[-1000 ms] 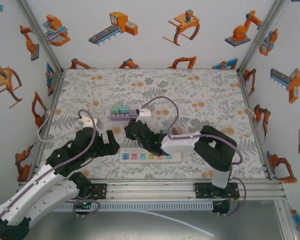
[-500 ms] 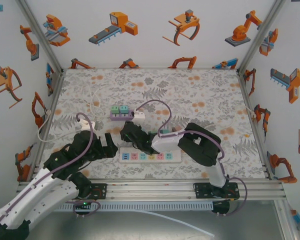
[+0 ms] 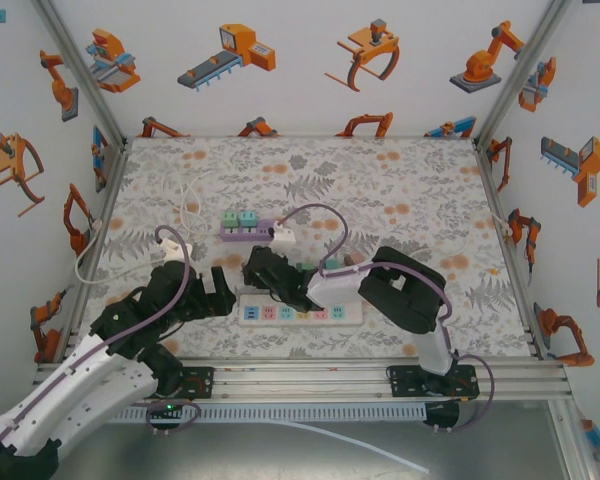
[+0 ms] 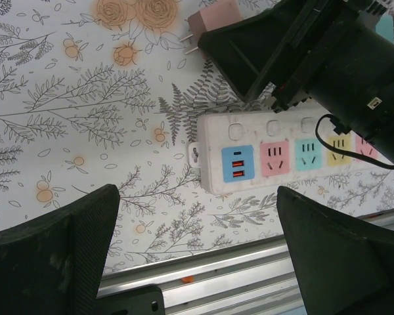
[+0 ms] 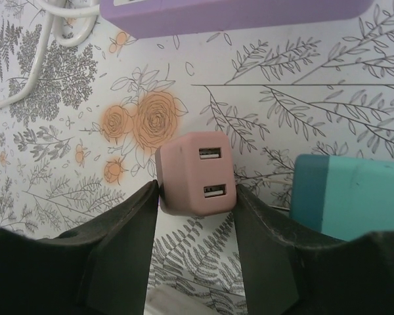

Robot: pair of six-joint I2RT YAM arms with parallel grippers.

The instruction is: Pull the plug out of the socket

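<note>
Right wrist view: the small pink plastic plug block [image 5: 197, 174] with two USB slots sits on the floral-printed table mat [image 5: 328, 111], between the fingers of the right gripper [image 5: 197, 189]. A black finger [image 5: 128, 230] stands hard against each side of it. We cannot tell whether they are clamping the block or only flanking it.

Left wrist view: the same pink plug [image 4: 213, 16] shows its two metal prongs bare, pointing away from the right claw. It is out of any socket and lies just beyond the white power strip with coloured outlets [image 4: 282, 157].

The left gripper [image 4: 197, 197] is spread wide and holds nothing. It hovers over the mat at the end of that white strip.

Just past the pink plug lies a long purple power strip [image 5: 230, 13]. A teal block [image 5: 348, 197] sits close on the plug's right, and a white cable [image 5: 26, 39] loops at the far left.
</note>
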